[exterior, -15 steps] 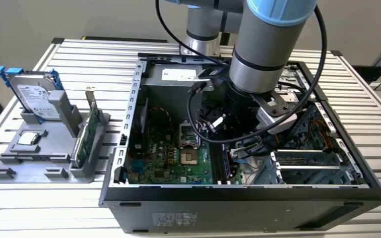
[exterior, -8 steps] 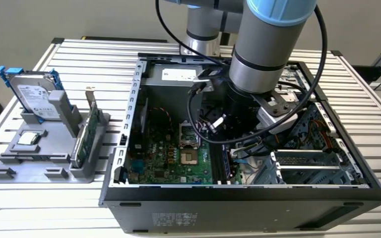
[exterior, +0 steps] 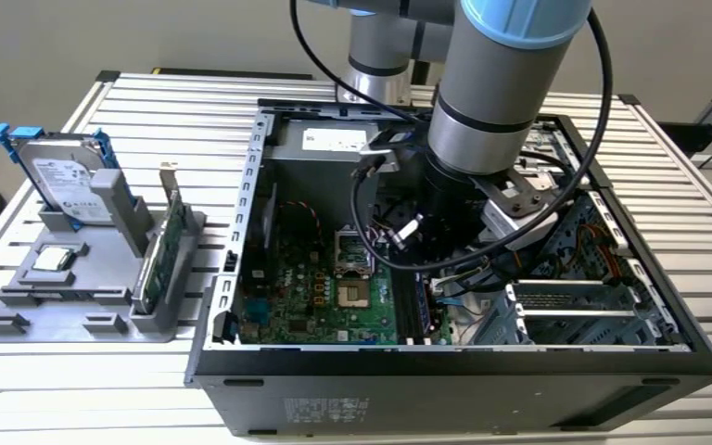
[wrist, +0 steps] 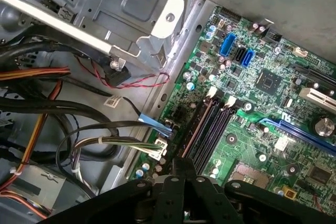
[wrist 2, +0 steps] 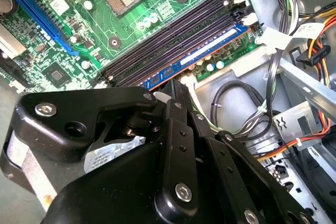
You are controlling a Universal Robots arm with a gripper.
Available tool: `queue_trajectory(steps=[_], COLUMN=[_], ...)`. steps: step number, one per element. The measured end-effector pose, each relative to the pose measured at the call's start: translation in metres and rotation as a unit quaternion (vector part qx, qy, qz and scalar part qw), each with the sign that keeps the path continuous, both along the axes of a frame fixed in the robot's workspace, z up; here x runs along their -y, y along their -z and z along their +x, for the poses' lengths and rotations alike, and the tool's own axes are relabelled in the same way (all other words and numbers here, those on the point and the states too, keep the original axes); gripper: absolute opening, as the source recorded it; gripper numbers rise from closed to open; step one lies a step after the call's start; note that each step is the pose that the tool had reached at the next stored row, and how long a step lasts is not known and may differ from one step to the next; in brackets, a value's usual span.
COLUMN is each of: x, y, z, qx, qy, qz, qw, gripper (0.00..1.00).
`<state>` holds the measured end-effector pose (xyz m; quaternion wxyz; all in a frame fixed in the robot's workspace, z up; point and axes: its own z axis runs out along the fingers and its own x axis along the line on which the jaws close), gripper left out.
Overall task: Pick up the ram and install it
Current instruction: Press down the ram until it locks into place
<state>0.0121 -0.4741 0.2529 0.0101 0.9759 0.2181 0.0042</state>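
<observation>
In the exterior view the arm [exterior: 486, 102] drops steeply from above into the open computer case [exterior: 247, 213], its gripper [exterior: 437, 243] low over the circuit board [exterior: 307, 287], hemmed in by cables and the drive cage on the exterior view's right. On the slatted table [exterior: 653, 167], a grey holder [exterior: 71, 306] by the case's wall carries a hard drive [exterior: 66, 181] and a green card [exterior: 164, 246].

In the second wrist view the gripper [wrist 2: 173, 90] hangs over the memory slots [wrist 2: 173, 43] – the ram [wrist 2: 199, 53] stands in the slot nearest the board's edge, with a pale label too small to read; whether the fingers grip it I cannot tell.

In the first wrist view the slots [wrist: 207, 129] run beside wire bundles – little free room
</observation>
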Motion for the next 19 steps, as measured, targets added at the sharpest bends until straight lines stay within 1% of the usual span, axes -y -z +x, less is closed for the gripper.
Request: queue_trajectory(steps=[10,19], x=[0.0000,0.0000], y=[0.0000,0.0000], z=[-0.0001,-0.0002], qx=[-0.0001,-0.0002], qy=[-0.017,-0.034], qz=[0.0002,0.0005], qw=[0.9998,0.9994], gripper=[0.00,0.00])
